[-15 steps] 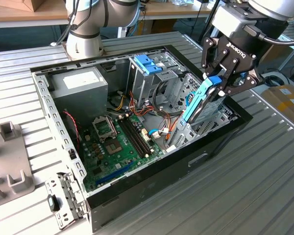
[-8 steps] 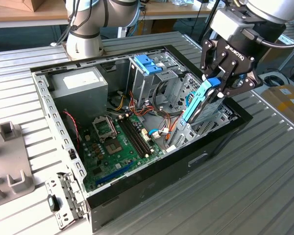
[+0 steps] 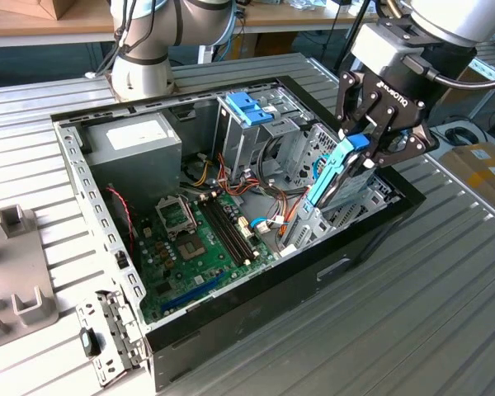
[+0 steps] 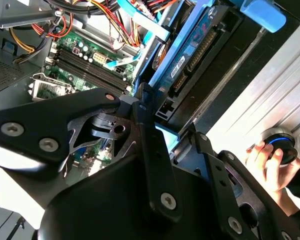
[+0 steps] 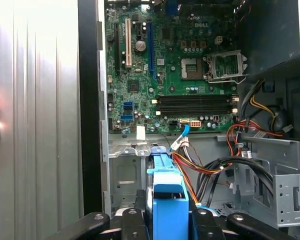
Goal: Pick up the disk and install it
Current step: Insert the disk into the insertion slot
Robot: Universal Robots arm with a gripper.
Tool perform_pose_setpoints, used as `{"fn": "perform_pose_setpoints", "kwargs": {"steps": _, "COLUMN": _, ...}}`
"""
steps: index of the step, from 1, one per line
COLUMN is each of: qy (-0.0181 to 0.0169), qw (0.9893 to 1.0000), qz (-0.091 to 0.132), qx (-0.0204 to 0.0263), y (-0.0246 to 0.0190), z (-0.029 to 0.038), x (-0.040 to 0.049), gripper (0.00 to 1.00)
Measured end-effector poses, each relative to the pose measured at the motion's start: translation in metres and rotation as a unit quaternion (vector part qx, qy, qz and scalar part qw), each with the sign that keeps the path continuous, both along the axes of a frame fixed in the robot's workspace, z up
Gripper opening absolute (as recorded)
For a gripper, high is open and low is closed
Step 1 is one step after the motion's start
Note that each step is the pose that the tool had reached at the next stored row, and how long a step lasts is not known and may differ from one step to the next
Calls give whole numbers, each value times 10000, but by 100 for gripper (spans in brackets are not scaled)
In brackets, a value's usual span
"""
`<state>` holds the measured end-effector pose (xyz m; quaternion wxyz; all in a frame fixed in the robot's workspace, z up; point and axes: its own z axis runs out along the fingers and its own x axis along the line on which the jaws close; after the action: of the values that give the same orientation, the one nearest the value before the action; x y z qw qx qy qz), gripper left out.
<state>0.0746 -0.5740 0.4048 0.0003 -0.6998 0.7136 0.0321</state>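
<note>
Claw: my claw is clenched on the light-blue end of the disk, fingers pinching the carrier from both sides.

Disk position: it hangs tilted over the drive bay at the edge of the open computer case toward the exterior view's right, its lower end already down among the metal bay walls, its upper end in my grip.

Why held so: I judge the slant lines the long carrier rail up with the bay slot, so the drive can slide in lengthwise rather than drop flat.

Why gripped at the end: holding the blue tab leaves the drive's body free to enter the bay.

Exterior view: shows the whole case on the ribbed metal counter, the motherboard, the power supply and a deeper-blue latch on a separate cage.

First wrist view: looks along the blue carrier between my fingers, with the motherboard beyond and the cable bundle just beside the slot.

Second wrist view: shows the drive's connector edge and circuit side, hidden in the exterior view, and a person's hand on a round controller outside the case.

Task stage: I judge insertion is underway, not seated.
</note>
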Motion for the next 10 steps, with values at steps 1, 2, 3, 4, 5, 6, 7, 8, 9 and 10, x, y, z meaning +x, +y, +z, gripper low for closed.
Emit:
{"fn": "perform_pose_setpoints", "kwargs": {"steps": 1, "qy": 0, "qw": 10000, "qz": 0, "qx": 0, "y": 0, "z": -5, "x": 0, "gripper": 37}}
{"fn": "perform_pose_setpoints", "kwargs": {"steps": 2, "qy": 0, "qw": 10000, "qz": 0, "qx": 0, "y": 0, "z": -11, "x": 0, "gripper": 37}}
{"fn": "perform_pose_setpoints", "kwargs": {"steps": 3, "qy": 0, "qw": 10000, "qz": 0, "qx": 0, "y": 0, "z": -15, "x": 0, "gripper": 37}}
{"fn": "perform_pose_setpoints", "kwargs": {"steps": 4, "qy": 0, "qw": 10000, "qz": 0, "qx": 0, "y": 0, "z": -22, "x": 0, "gripper": 37}}
{"fn": "perform_pose_setpoints", "kwargs": {"steps": 5, "qy": 0, "qw": 10000, "qz": 0, "qx": 0, "y": 0, "z": -26, "x": 0, "gripper": 37}}
{"fn": "perform_pose_setpoints", "kwargs": {"steps": 6, "qy": 0, "qw": 10000, "qz": 0, "qx": 0, "y": 0, "z": -31, "x": 0, "gripper": 37}}
{"fn": "perform_pose_setpoints", "kwargs": {"steps": 7, "qy": 0, "qw": 10000, "qz": 0, "qx": 0, "y": 0, "z": -35, "x": 0, "gripper": 37}}
{"fn": "perform_pose_setpoints", "kwargs": {"steps": 8, "qy": 0, "qw": 10000, "qz": 0, "qx": 0, "y": 0, "z": -39, "x": 0, "gripper": 37}}
{"fn": "perform_pose_setpoints", "kwargs": {"steps": 9, "qy": 0, "qw": 10000, "qz": 0, "qx": 0, "y": 0, "z": -44, "x": 0, "gripper": 37}}
{"fn": "perform_pose_setpoints", "kwargs": {"steps": 10, "qy": 0, "qw": 10000, "qz": 0, "qx": 0, "y": 0, "z": -48, "x": 0, "gripper": 37}}
